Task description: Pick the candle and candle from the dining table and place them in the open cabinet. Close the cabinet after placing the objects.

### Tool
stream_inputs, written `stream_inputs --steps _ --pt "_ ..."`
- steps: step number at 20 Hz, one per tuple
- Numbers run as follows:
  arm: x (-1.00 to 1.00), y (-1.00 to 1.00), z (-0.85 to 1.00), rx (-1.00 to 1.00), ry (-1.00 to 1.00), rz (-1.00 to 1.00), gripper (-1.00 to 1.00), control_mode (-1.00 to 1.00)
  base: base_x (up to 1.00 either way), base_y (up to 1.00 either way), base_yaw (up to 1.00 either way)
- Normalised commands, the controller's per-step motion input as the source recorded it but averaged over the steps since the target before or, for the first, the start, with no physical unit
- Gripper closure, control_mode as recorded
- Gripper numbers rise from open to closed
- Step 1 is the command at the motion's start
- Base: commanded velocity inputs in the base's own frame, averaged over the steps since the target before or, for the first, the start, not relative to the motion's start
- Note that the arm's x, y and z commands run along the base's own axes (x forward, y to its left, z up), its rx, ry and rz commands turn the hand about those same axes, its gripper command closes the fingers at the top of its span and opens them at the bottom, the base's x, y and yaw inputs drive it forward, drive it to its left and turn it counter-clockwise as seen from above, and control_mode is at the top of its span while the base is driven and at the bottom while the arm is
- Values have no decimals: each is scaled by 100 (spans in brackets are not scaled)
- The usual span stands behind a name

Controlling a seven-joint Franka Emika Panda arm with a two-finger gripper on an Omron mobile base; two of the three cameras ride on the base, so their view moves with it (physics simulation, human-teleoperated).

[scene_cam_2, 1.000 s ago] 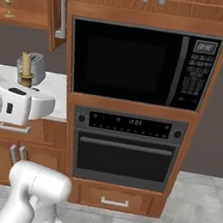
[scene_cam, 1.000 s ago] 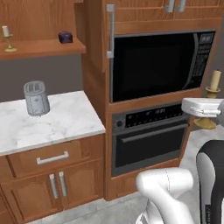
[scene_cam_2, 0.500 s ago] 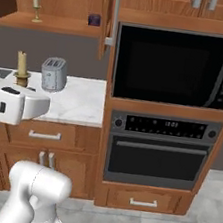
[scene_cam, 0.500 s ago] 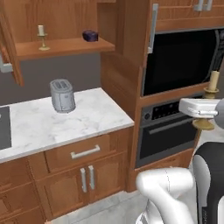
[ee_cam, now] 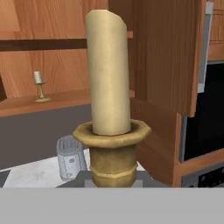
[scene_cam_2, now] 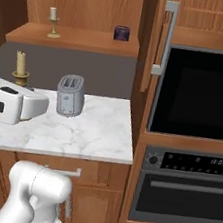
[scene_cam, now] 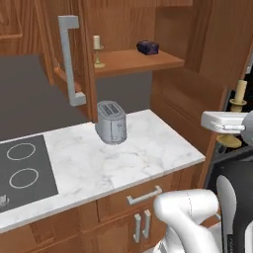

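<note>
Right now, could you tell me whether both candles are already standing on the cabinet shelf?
No. One candle stands on the cabinet shelf, while the other candle is carried at the arm's end beside the toaster.

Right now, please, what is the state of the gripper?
Gripper: closed on a candle, held upright.
</note>
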Motion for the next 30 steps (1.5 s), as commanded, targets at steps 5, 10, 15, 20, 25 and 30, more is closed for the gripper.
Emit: stream_inputs --steps 5,10,15,20,25,30 --pt "0 0 0 0 0 0 100 100 81 47 2" --pt "0 0 0 0 0 0 100 100 63 4 9" --pt "0 0 0 0 0 0 100 100 76 -14 24" --pt "0 0 0 0 0 0 100 100 95 -13 31" --pt "0 0 0 0 0 0 100 100 100 -24 22" --pt "0 0 0 0 0 0 100 100 100 -18 6"
